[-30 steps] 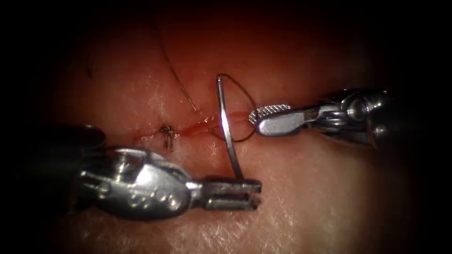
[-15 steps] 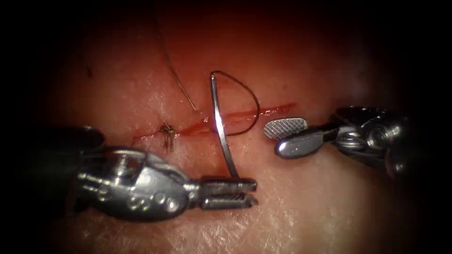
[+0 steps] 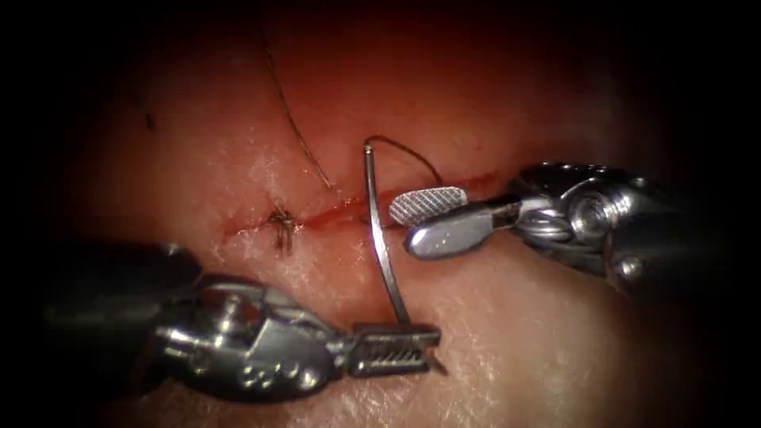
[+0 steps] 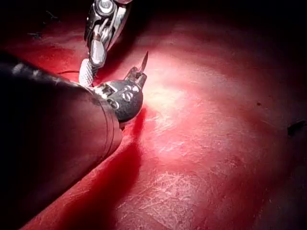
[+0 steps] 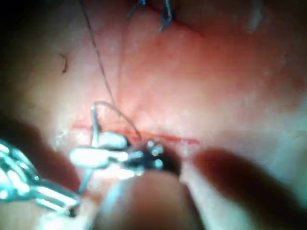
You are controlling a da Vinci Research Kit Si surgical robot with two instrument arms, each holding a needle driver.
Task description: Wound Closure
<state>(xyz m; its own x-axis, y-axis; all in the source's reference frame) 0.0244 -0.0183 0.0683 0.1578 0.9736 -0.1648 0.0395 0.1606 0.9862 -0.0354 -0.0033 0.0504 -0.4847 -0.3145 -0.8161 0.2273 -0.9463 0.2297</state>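
The thin curved steel needle stands clear of the tissue, and I hold it near its pointed end in my left tool, jaws clamped tight, the sharp tip just poking out past them on the near side. Its body arcs up and away across the red line of the cut, with the blunt swaged end at the far side, where the dark fine thread leaves it in a short bow.

What has changed: half a second ago my right tool sat well off to the right with the thread loop hanging wide between us. Now it has slid left until its parted jaws sit just beside the needle's mid-curve, the cross-hatched upper pad facing up, holding nothing. My left tool has dropped a little nearer and the needle has kept much the same angle. I judge the needle to be within reach of that open tool.

The pale, glistening pork tissue looks soft and wet, faintly fibrous on the near side and reddened with fluid along the cut. To the left a small dark knot with stubby cut ends already sits on the cut, and a second strand of thread trails off to the far side.
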